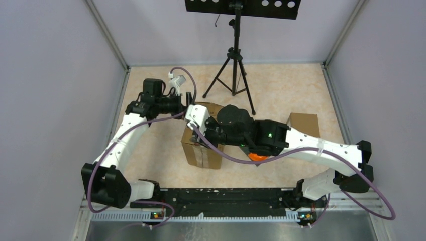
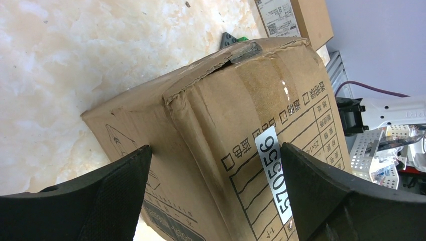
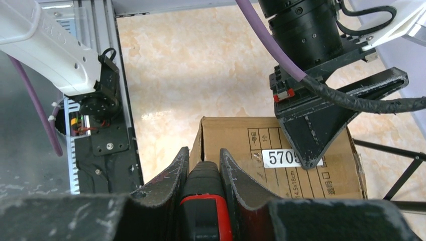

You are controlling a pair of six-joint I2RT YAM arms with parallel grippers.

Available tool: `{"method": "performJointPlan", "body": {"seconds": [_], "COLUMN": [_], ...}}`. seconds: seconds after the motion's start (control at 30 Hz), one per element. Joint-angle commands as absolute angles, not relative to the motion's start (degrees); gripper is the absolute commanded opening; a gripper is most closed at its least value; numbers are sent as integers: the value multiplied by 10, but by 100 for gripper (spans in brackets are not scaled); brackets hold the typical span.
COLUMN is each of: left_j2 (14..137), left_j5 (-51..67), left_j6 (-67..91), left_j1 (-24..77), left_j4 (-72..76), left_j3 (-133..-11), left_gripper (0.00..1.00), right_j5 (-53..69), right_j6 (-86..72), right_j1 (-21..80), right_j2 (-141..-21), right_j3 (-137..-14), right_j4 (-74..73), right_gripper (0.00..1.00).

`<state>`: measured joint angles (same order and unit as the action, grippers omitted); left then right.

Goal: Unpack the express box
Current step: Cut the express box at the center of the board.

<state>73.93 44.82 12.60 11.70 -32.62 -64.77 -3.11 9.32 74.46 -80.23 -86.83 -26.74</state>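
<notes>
Left fingers (image 2: pixel 113 198) gape over the box (image 2: pixel 241 120), which is still closed. Right fingers (image 3: pixel 237 182) clamp a tool (image 3: pixel 203 198), possibly a cutter.

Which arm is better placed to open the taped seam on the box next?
Right. The right gripper is shut on a red-and-black tool, likely a cutter, pointed at the box edge. The left gripper is open and empty, straddling the box corner, so it is better suited to steadying it.

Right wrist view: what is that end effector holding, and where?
A black-and-red tool, pinched on both sides of its black end by the right end effector.
</notes>
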Motion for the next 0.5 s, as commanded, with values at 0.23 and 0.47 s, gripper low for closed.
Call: {"method": "performJointPlan", "body": {"seconds": [0.23, 0.47], "left_j2": [757, 760], "left_j5": [412, 416], "left_j6": [76, 74], "left_j1": [118, 118], "left_j4": [-377, -378], "left_j3": [-649, -655], "left_gripper": [98, 98], "right_j5": [-62, -54], "right_j6": [52, 52], "right_j1": [744, 741], "right_j2": [-826, -832], "right_j3": [-899, -920], "right_j4": [-323, -323], "right_gripper": [0, 0]}}
